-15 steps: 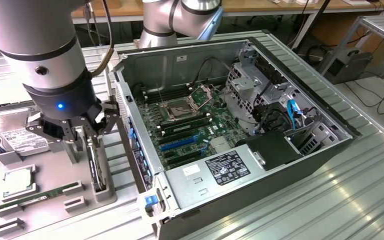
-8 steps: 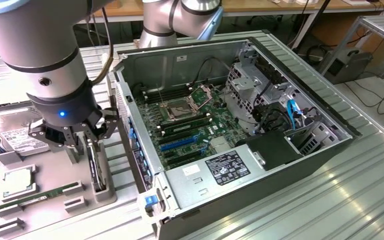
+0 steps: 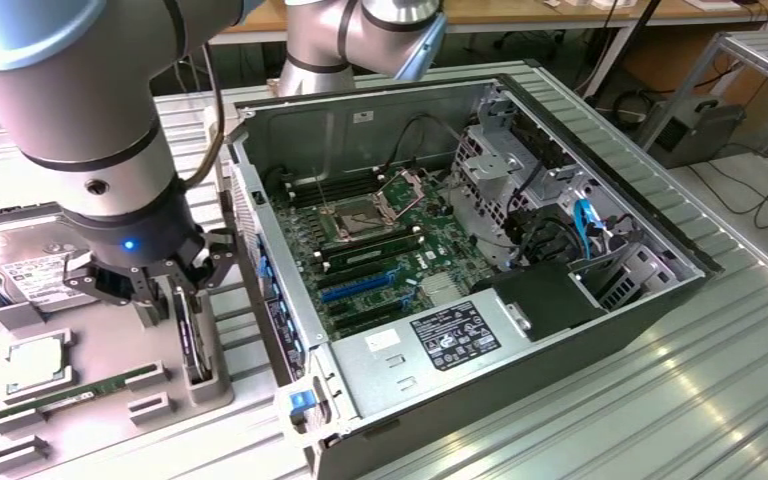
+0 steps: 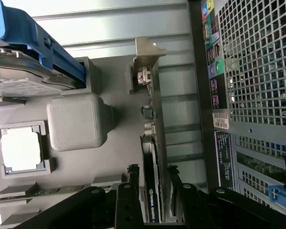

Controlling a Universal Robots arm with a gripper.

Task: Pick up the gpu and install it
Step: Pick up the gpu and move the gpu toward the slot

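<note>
Here the tool (image 4: 155, 198) hangs low over the grey parts tray (image 4: 119, 157), beside the open computer case (image 3: 491, 330). Its jaws stand part open, one finger (image 4: 126, 200) on each flat side of the gpu (image 4: 152, 143). I see a gap on both sides, so nothing is gripped yet.

The gpu stands on its long edge in a slot of the tray, on the side nearest the case, with its pale metal bracket (image 4: 147, 57) at the end away from the tool. The hard drive (image 3: 31, 270), the processor (image 3: 37, 365) and the memory stick (image 3: 77, 393) lie in other pockets of the tray, well apart from it. The tray and the case rest on the ribbed metal surface (image 3: 704, 400).

I judge the card light and stiff, but delicate (bare components and solder on the faces, contacts along one edge). The safest hold looks like a pinch across the two broad faces near the black cooler, where the fingers now flank it. The thin bracket would twist, and the contact edge should stay untouched. A hard squeeze could crack parts. A loose one could let the smooth faces slip.
</note>
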